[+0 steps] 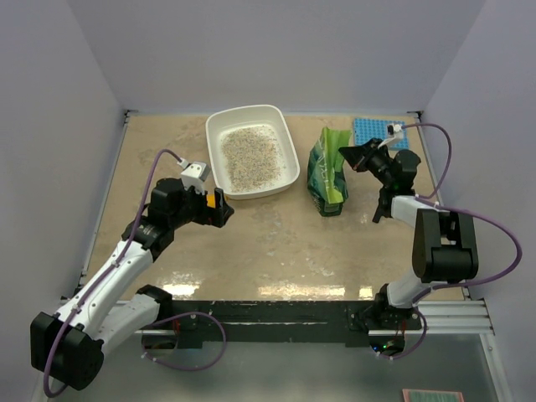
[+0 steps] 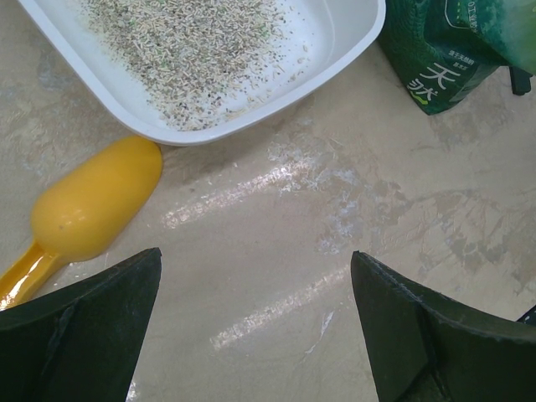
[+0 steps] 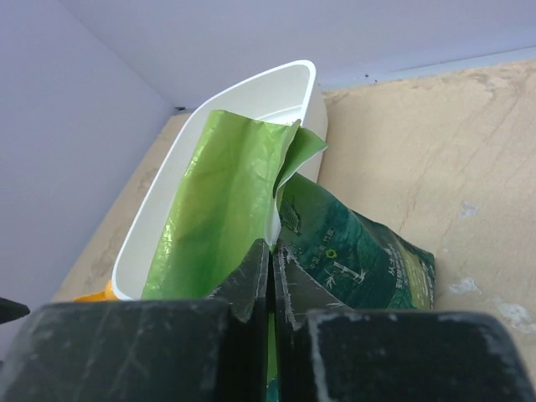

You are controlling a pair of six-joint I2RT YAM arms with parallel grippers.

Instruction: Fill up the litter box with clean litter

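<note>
The white litter box [image 1: 291, 147] stands at the back centre of the table with clean litter [image 1: 249, 157] spread over its floor. A crinkly green bag [image 1: 327, 174] stands upright to its right. My right gripper [image 1: 349, 155] is shut on the bag's upper edge; in the right wrist view the right gripper [image 3: 272, 251] pinches the bag [image 3: 234, 201] between its fingers, in front of the litter box [image 3: 155, 213]. My left gripper [image 2: 255, 254] hangs open over bare table, just in front of the litter box [image 2: 352, 38] and its litter [image 2: 184, 50].
A yellow-orange scoop [image 2: 96, 209] lies on the table by the box's near corner, to the left of my left fingers. A small blue studded mat [image 1: 373, 130] lies at the back right, behind my right arm. Walls close in the table on three sides.
</note>
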